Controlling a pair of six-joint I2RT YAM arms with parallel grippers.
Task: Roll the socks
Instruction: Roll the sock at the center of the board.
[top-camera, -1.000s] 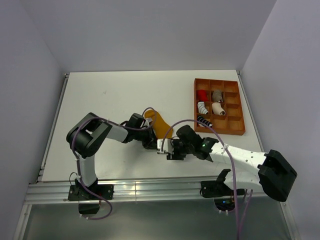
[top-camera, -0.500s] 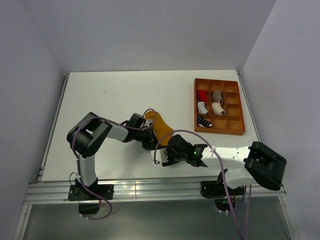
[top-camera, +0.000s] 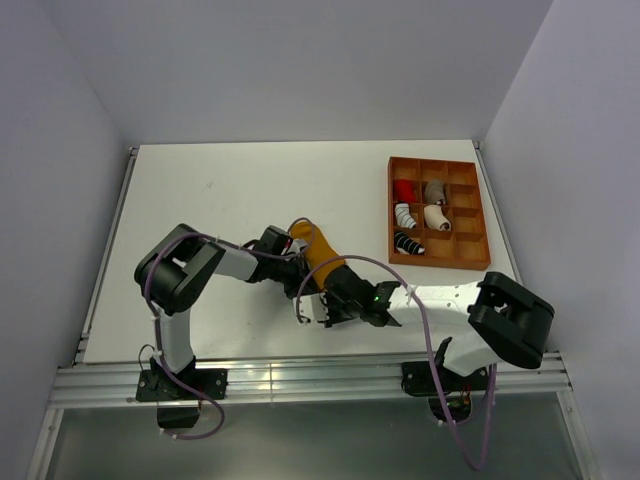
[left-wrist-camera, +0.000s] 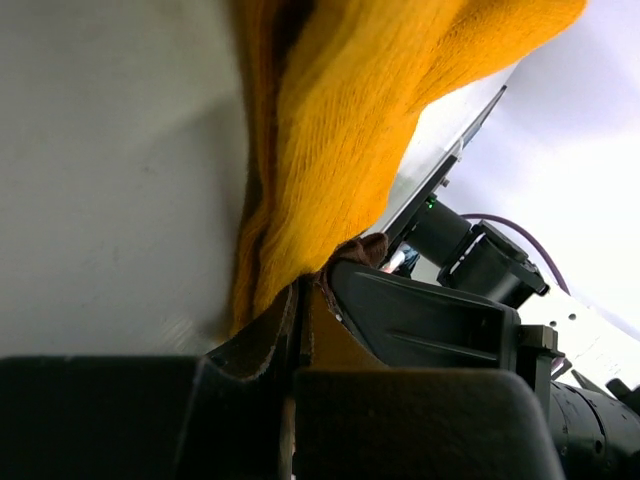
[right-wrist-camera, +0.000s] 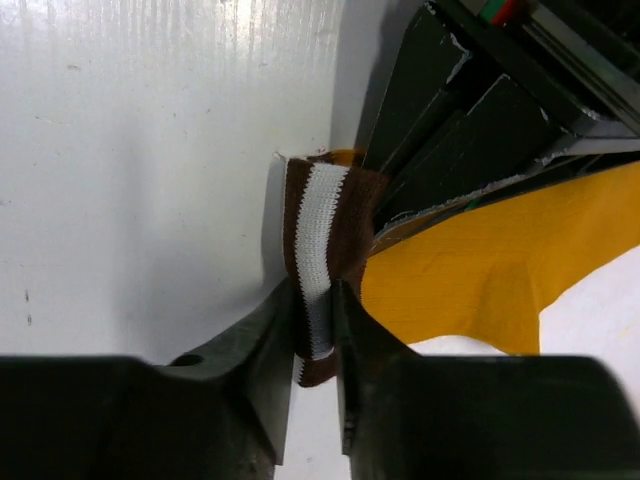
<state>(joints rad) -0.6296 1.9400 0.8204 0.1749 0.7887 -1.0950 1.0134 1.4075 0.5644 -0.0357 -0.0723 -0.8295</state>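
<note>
The mustard-orange sock (top-camera: 319, 251) lies near the table's middle, between both grippers. Its brown-and-white striped cuff (right-wrist-camera: 322, 240) is pinched between my right gripper's (right-wrist-camera: 314, 310) fingers. My left gripper (left-wrist-camera: 300, 300) is shut on the same sock's cuff end, with orange fabric (left-wrist-camera: 340, 150) spreading beyond its tips. In the top view the left gripper (top-camera: 297, 272) and right gripper (top-camera: 318, 300) meet at the sock's near end. A black-and-white striped sock (top-camera: 409, 242) sits rolled in the orange tray (top-camera: 480, 215).
The tray at the right holds several rolled bundles, among them a red one (top-camera: 404, 190), a grey one (top-camera: 435, 190) and a cream one (top-camera: 436, 217). The table's front edge (top-camera: 300, 355) runs just below the grippers.
My right arm has swung left and its gripper has closed in on the sock's cuff beside the left gripper. The sock lies as before. The left arm has hardly moved.
</note>
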